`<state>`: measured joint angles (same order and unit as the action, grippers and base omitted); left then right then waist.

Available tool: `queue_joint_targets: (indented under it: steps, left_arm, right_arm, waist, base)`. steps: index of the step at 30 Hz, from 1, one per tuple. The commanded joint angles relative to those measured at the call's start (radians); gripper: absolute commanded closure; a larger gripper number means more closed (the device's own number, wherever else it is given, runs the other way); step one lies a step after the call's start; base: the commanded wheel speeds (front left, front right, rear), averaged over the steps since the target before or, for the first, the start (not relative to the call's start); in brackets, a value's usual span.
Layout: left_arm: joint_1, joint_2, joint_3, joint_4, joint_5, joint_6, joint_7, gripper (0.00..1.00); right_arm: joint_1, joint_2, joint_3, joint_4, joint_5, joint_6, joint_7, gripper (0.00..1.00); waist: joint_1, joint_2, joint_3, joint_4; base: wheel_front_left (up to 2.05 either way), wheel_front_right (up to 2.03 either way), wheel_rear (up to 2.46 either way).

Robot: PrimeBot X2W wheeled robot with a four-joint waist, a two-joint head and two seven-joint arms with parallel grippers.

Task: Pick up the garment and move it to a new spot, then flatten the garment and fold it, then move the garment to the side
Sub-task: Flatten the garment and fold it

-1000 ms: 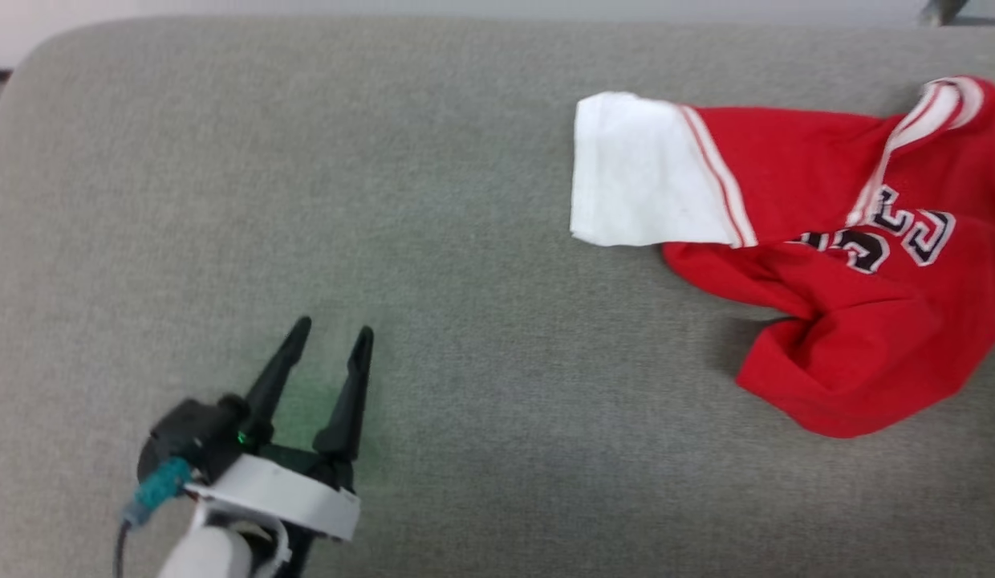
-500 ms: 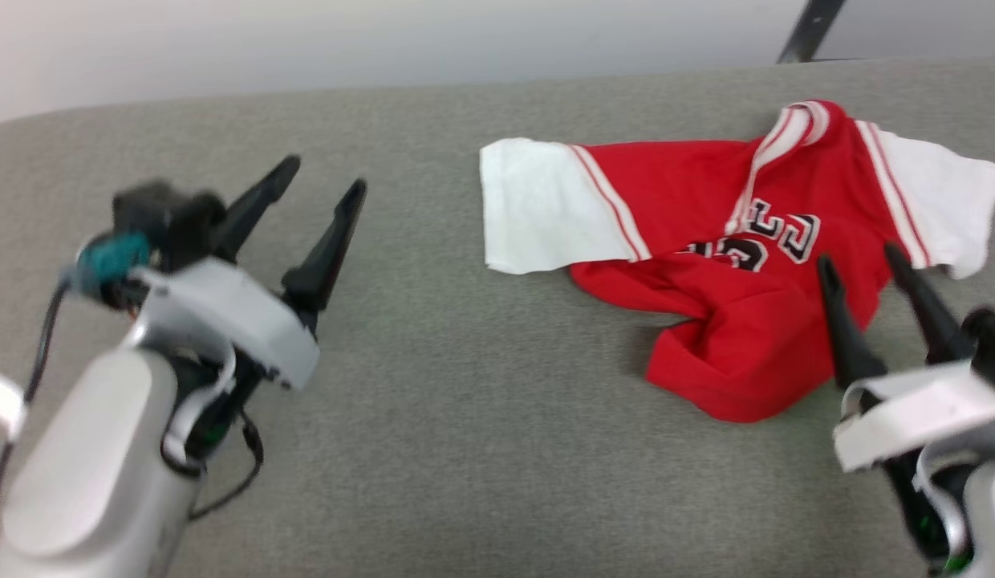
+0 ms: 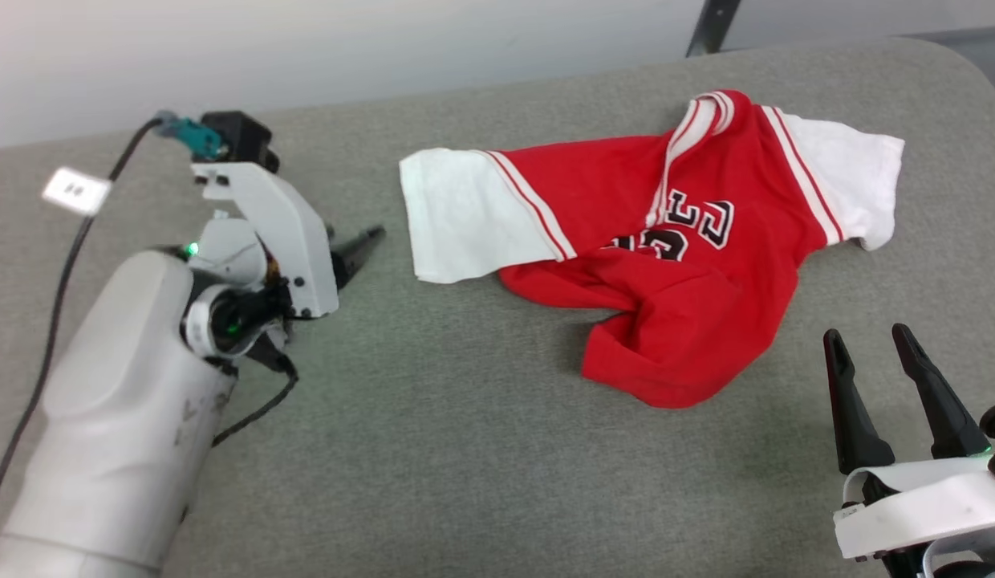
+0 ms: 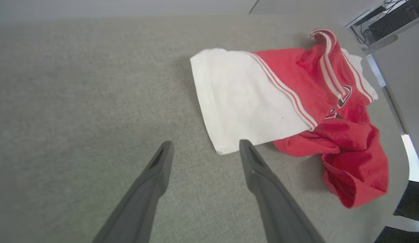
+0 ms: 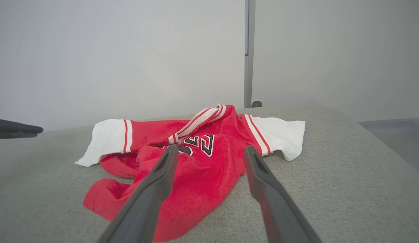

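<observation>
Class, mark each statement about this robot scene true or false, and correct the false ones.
1. The garment lies crumpled on the grey padded surface. True.
2. The left gripper is shut on a white sleeve. False: its fingers stand open, pointing toward that sleeve and holding nothing.
3. The right gripper is open and holds nothing. True.
4. The garment's body is blue. False: it is bright red, with white sleeves.
5. Dark lettering with a white outline shows on the garment. True.
</observation>
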<state>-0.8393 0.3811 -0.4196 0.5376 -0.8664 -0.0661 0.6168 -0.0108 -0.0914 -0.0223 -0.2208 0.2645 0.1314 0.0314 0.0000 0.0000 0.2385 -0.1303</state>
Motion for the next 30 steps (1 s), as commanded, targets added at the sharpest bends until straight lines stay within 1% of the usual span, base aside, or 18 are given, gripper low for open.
queue_joint_targets:
  steps: [1,2,4,8,11,14,16,18,24,27,28,29,30]
  left_arm:
    - [-0.021,-0.012,-0.007,0.042,-0.020,0.018,0.057,0.00]
    - [-0.039,-0.015,-0.016,0.064,-0.020,0.021,0.089,0.00]
    - [-0.068,-0.030,-0.015,0.116,-0.044,0.040,0.149,0.00]
    - [-0.119,-0.045,-0.036,0.172,-0.044,0.026,0.203,0.00]
    - [-0.152,-0.051,-0.052,0.198,-0.023,0.016,0.195,0.00]
    - [-0.182,-0.045,-0.078,0.231,0.015,0.013,0.173,0.00]
    - [-0.190,-0.054,-0.076,0.263,0.016,0.022,0.159,0.00]
    - [-0.198,-0.053,-0.091,0.291,0.034,0.016,0.155,0.00]
    - [-0.192,-0.073,-0.088,0.363,0.006,0.003,0.174,0.00]
    - [-0.185,-0.095,-0.091,0.392,-0.017,-0.010,0.211,0.00]
    - [-0.184,-0.102,-0.096,0.397,-0.022,-0.016,0.224,0.22]
    - [-0.183,-0.108,-0.096,0.401,-0.028,-0.017,0.235,0.54]
    - [-0.183,-0.111,-0.102,0.405,-0.027,-0.021,0.247,0.71]
  right_arm:
    - [0.004,0.007,0.001,-0.010,-0.003,-0.001,0.001,0.00]
    - [0.005,0.010,0.003,-0.013,-0.004,-0.001,0.001,0.00]
    - [-0.002,0.015,0.012,-0.018,-0.004,-0.001,-0.003,0.00]
    - [-0.021,0.023,0.025,-0.013,0.000,-0.001,-0.015,0.00]
    - [-0.029,0.027,0.037,-0.004,0.004,-0.001,-0.025,0.00]
    - [-0.047,0.030,0.048,0.001,0.007,-0.001,-0.033,0.00]
    - [-0.050,0.032,0.052,0.007,0.007,-0.001,-0.039,0.00]
    - [-0.057,0.034,0.054,0.012,0.011,-0.001,-0.043,0.00]
    - [-0.065,0.037,0.047,0.028,0.014,-0.001,-0.054,0.00]
    - [-0.067,0.038,0.042,0.035,0.013,-0.001,-0.058,0.00]
    - [-0.070,0.038,0.039,0.036,0.014,-0.001,-0.059,0.00]
    - [-0.074,0.039,0.037,0.037,0.014,-0.001,-0.059,0.00]
    - [-0.078,0.039,0.035,0.039,0.014,-0.001,-0.059,0.00]
  waist:
    - [0.0000,0.0000,0.022,-0.024]
    - [0.0000,0.0000,0.029,-0.030]
    - [0.0000,0.0000,0.045,-0.044]
    - [0.0000,0.0000,0.077,-0.068]
    - [0.0000,0.0000,0.099,-0.084]
    - [0.0000,0.0000,0.120,-0.101]
    - [0.0000,0.0000,0.131,-0.111]
    - [0.0000,0.0000,0.143,-0.120]
    - [0.0000,0.0000,0.156,-0.133]
    - [0.0000,0.0000,0.158,-0.134]
    - [0.0000,0.0000,0.159,-0.134]
    - [0.0000,0.0000,0.159,-0.134]
    - [0.0000,0.0000,0.159,-0.133]
  base:
    - [0.00,0.00,0.00]
    - [0.00,0.00,0.00]
    - [0.00,0.00,0.00]
    - [0.00,0.00,0.00]
    - [0.00,0.00,0.00]
    - [0.00,0.00,0.00]
    - [0.00,0.00,0.00]
    - [0.00,0.00,0.00]
    - [0.00,0.00,0.00]
    - [0.00,0.00,0.00]
    - [0.00,0.00,0.00]
    - [0.00,0.00,0.00]
    - [0.00,0.00,0.00]
